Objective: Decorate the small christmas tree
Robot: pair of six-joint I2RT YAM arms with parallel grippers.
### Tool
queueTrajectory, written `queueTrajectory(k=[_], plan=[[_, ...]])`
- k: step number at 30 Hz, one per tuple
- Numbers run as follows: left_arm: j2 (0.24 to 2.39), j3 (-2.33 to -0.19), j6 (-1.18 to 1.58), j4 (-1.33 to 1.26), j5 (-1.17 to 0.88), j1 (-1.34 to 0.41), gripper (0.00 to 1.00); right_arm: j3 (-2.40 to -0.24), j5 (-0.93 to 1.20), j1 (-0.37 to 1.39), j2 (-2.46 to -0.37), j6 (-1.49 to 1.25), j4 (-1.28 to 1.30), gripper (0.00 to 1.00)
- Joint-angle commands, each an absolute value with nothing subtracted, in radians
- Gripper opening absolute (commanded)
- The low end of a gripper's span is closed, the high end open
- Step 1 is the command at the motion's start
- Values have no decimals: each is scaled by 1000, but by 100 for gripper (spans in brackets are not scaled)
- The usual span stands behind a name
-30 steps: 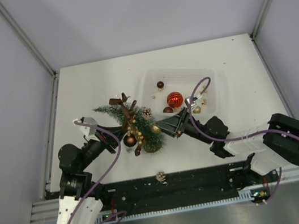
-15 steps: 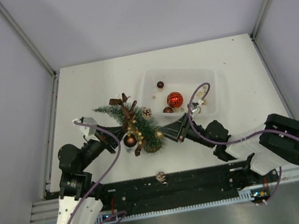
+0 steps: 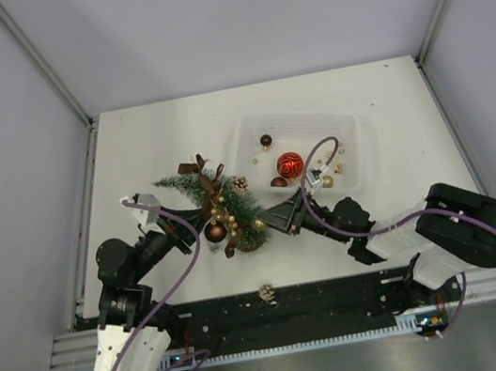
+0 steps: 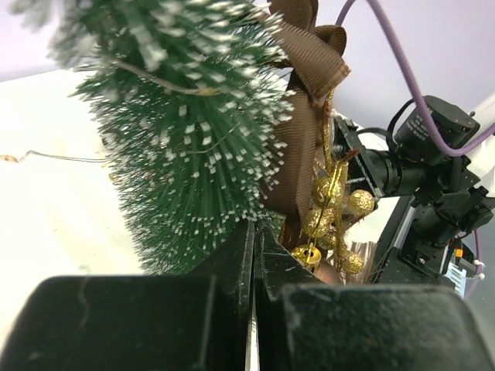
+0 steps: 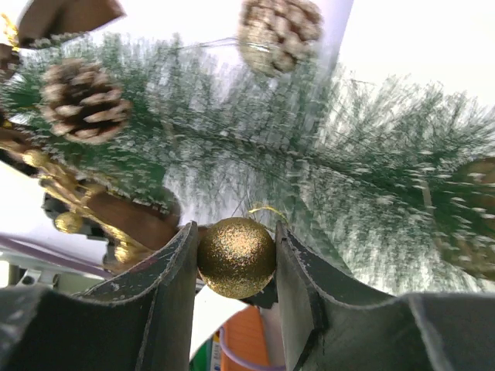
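Observation:
The small christmas tree [image 3: 225,205] lies tilted between both arms, tip to the upper left. It carries a brown ribbon [image 4: 303,127], gold berries [image 4: 334,207], pinecones [image 5: 81,100] and a brown bauble [image 3: 215,232]. My right gripper [image 5: 236,232] is shut on a glittery gold bauble [image 5: 236,259], which is pressed against the tree's lower bristles [image 5: 348,170]. In the top view that gripper [image 3: 269,221] meets the tree from the right. My left gripper [image 4: 254,232] is shut, fingertips in the bristles [image 4: 178,154] from the left. Whether it pinches anything is hidden.
A clear white tray [image 3: 355,127] behind the right arm holds a red bauble [image 3: 289,164], a dark bauble [image 3: 266,140] and small gold pieces. A loose pinecone [image 3: 267,292] lies on the black rail at the near edge. Grey walls close in both sides.
My right arm has swung its elbow left and pushed the gold bauble a little further into the tree. The tree shifted slightly. The left arm has stayed put.

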State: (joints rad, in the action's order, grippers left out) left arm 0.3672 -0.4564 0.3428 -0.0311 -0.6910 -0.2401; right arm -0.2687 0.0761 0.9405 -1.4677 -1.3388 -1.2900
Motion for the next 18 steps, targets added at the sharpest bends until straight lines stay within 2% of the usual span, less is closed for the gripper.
queueTrajectory(k=[1,8,11,14,18], plan=[[367,-497,357,-83,-701,-244,0,-371,97,954,-1483,-1282,-1457,0],[370,-494,357,-94,-698,-244,0,-333,97,954,-1493,-1284,-1462,0],[368,-491,354,-91,-698,-242,0,-281,100,954,-1435,-1249,-1364,0],[362,-483,356,-91,-696,-244,0,-265,101,956,-1372,-1192,-1211,4],[365,-482,357,-91,-693,-244,0,-276,86,957,-1304,-1129,-1071,22]])
